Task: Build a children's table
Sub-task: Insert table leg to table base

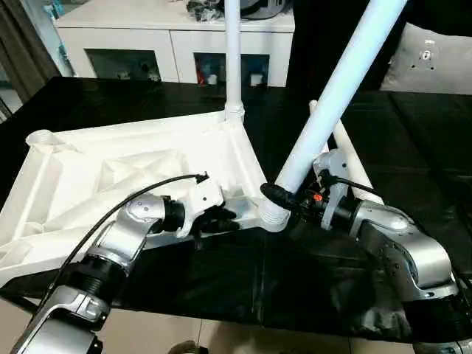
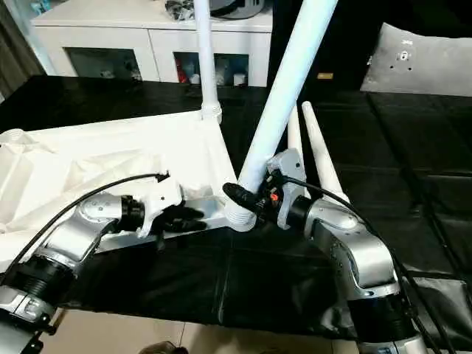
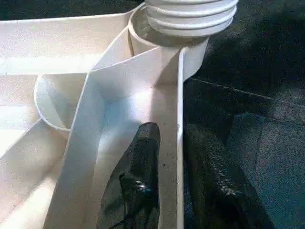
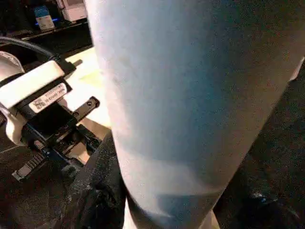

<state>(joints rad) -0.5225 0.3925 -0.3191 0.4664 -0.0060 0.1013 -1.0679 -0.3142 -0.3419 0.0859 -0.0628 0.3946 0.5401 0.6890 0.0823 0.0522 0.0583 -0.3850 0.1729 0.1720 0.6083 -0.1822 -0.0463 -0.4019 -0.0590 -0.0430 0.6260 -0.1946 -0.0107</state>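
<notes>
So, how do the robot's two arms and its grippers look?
Both forearms are rounded silver metal with black ribbed joints. The left gripper and the right gripper each have two black fingers on a white wrist housing. A black cable loops over the left arm. The right wrist has small orange marks.

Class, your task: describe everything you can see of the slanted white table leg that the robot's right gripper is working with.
The slanted leg is a long, smooth, round white tube, plastic by its look, leaning up and to the right out of the picture. Its lower end has ribbed rings and sits at the near corner socket of the upturned tabletop, not upright. The right gripper clasps it just above the socket. Nearby the left gripper straddles the tabletop's edge wall.
</notes>
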